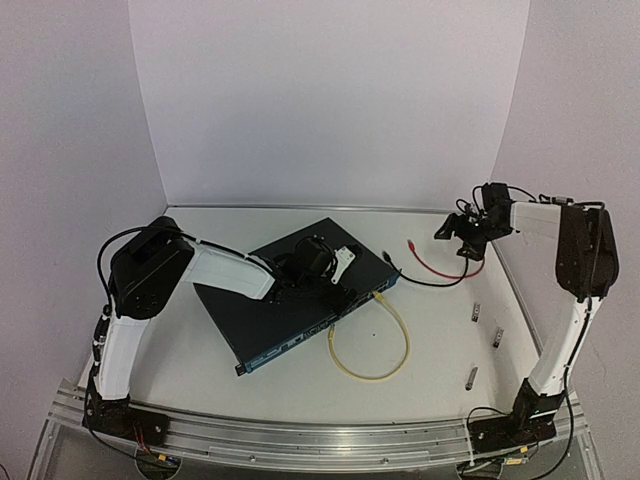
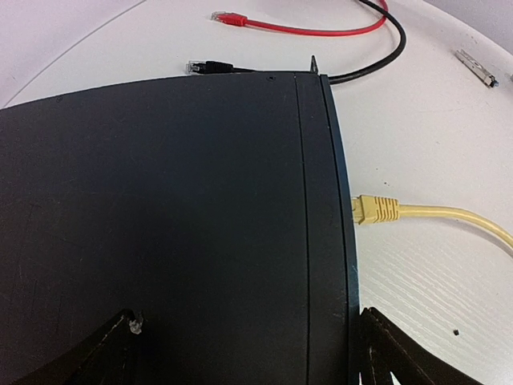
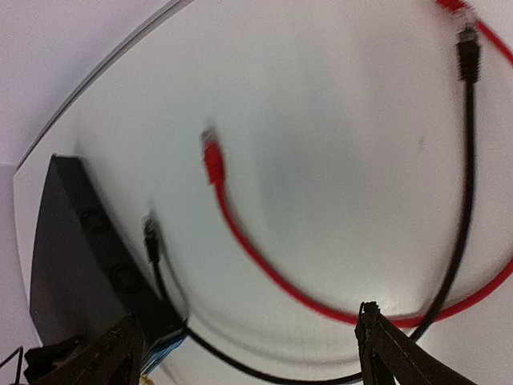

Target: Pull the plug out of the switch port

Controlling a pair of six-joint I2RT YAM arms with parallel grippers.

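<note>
We see the switch (image 1: 255,318) lying flat and askew mid-table, the yellow plug (image 2: 375,210) seated in a port on its thin front face.
From that plug the yellow cable (image 1: 372,352) runs out in a loop over the white table (image 1: 430,400) towards us. The left gripper (image 2: 248,319) sits over the switch with its fingers apart, one above the dark top and the other just past the front edge; we cannot tell whether they touch the box. Beyond the far corner of the switch a black cable (image 2: 397,50) and a red cable (image 2: 313,32) lie loose, their plugs in no port. The right gripper (image 3: 248,314) hangs above those two with its fingers spread and nothing between them. Three small metal pieces (image 1: 477,313) lie along the table's right side.
</note>
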